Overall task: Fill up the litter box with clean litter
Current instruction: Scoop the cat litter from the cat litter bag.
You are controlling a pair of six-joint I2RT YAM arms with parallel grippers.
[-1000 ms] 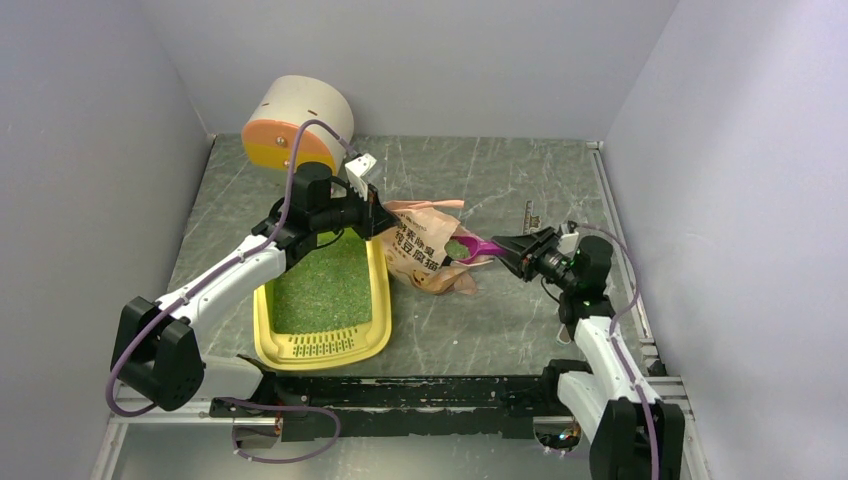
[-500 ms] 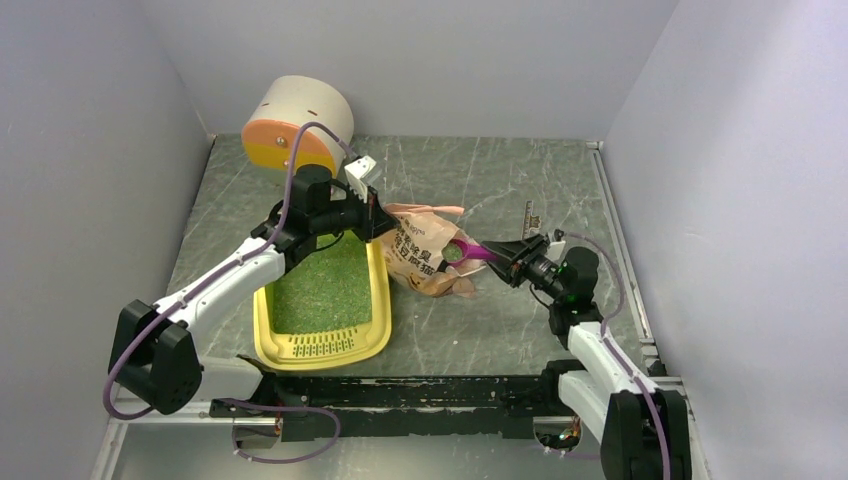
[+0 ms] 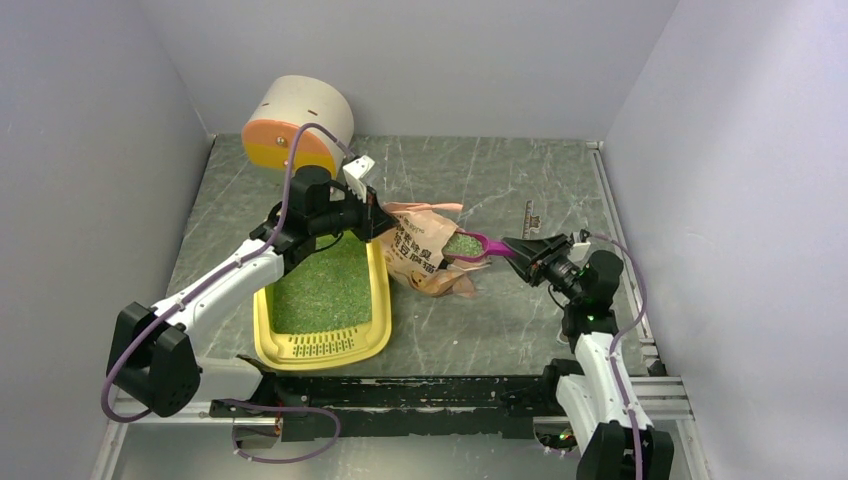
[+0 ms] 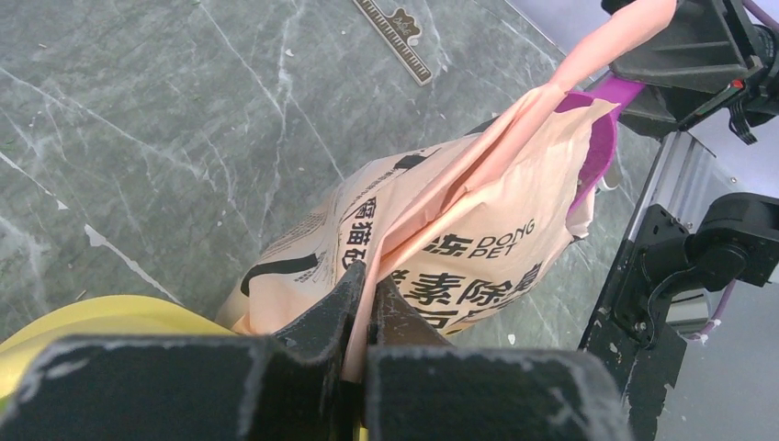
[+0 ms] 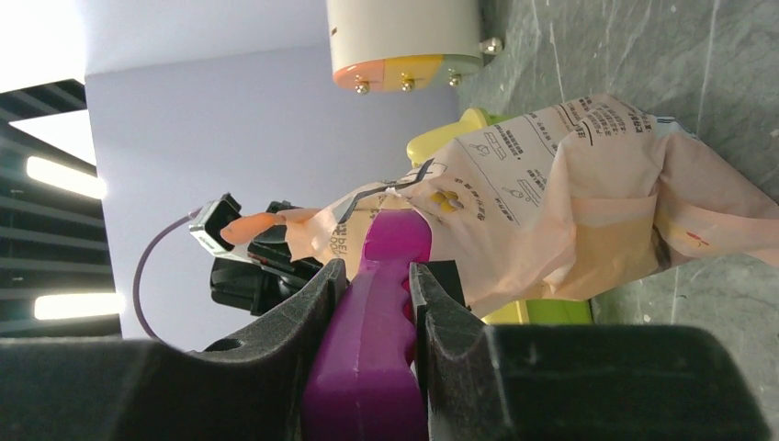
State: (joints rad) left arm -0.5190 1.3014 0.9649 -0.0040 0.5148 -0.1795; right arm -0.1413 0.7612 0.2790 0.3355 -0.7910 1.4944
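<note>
The yellow litter box (image 3: 371, 345) lies at the left with clean litter (image 3: 322, 290) spread green across its floor. My left gripper (image 3: 378, 222) is shut on the upper edge of the pink-beige bag (image 3: 418, 252), holding its mouth up; in the left wrist view the fingers (image 4: 365, 285) pinch a fold of the bag (image 4: 478, 230). My right gripper (image 3: 512, 248) is shut on the handle of the magenta scoop (image 3: 480, 246), whose bowl sits at the bag's mouth heaped with green litter (image 3: 461, 243). In the right wrist view the scoop handle (image 5: 377, 312) fills the gripper (image 5: 374, 276).
A white cylinder with an orange end (image 3: 295, 125) stands at the back left, just behind the left arm. A small metal ruler (image 3: 527, 215) lies on the table behind the right gripper. Grey walls close in three sides, and a black rail (image 3: 420, 390) runs along the near edge.
The right arm has swung to the right and drawn the scoop back a little; its bowl now sits level with more green litter showing. The left arm and bag have stayed put.
</note>
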